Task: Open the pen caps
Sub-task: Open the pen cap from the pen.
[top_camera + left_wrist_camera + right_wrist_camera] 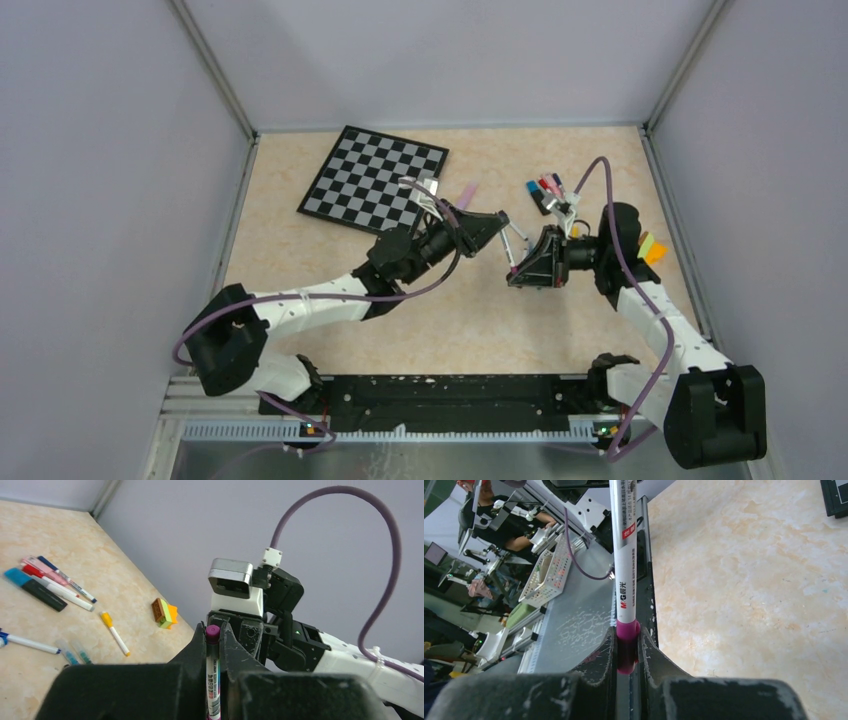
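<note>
1. Above the middle of the tabletop (450, 330), my right gripper (628, 652) is closed narrow on the magenta cap (628, 639) of 1 white pen (622, 555). The cap butts against the white barrel.
2. My left gripper (214, 647) faces the right gripper and is clamped tight on the barrel of the same pen. The pen spans my 2 grippers, held off the tabletop.
3. Near the right edge lies 1 yellow-orange block (652, 248).
4. Farther back, toward the far right corner, the loose pens (548, 190) lie grouped, with blue, black and red caps showing.
5. The chessboard (375, 178) lies flat toward the far left corner. 1 pink pen (466, 190) lies just beside its right corner.
</note>
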